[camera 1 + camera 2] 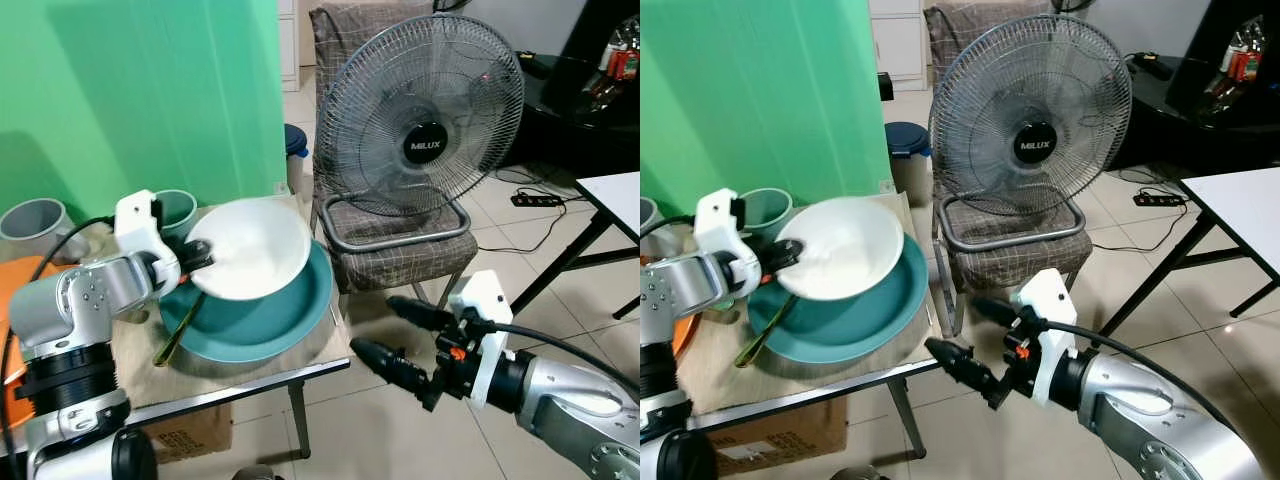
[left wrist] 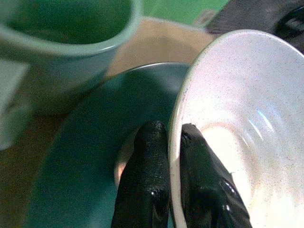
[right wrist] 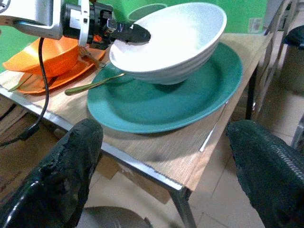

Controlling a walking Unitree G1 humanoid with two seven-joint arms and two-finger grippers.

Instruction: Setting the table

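Note:
A white bowl (image 1: 258, 246) hangs tilted just over a large teal plate (image 1: 290, 312) on the small wooden table (image 1: 320, 352). My left gripper (image 1: 203, 256) is shut on the bowl's near rim, one finger inside and one outside (image 2: 147, 175). A gold spoon (image 1: 178, 330) leans on the plate's left edge. A green cup (image 1: 180, 208) stands behind the plate. My right gripper (image 1: 405, 340) is open and held over the floor to the right of the table, apart from everything.
An orange bowl and plate (image 3: 45, 61) lie at the table's left end, with a grey cup (image 1: 35, 222) behind. A standing fan (image 1: 420, 130) rests on a chair right of the table. A white table (image 1: 620, 200) stands far right. A cardboard box (image 1: 185, 430) sits under the table.

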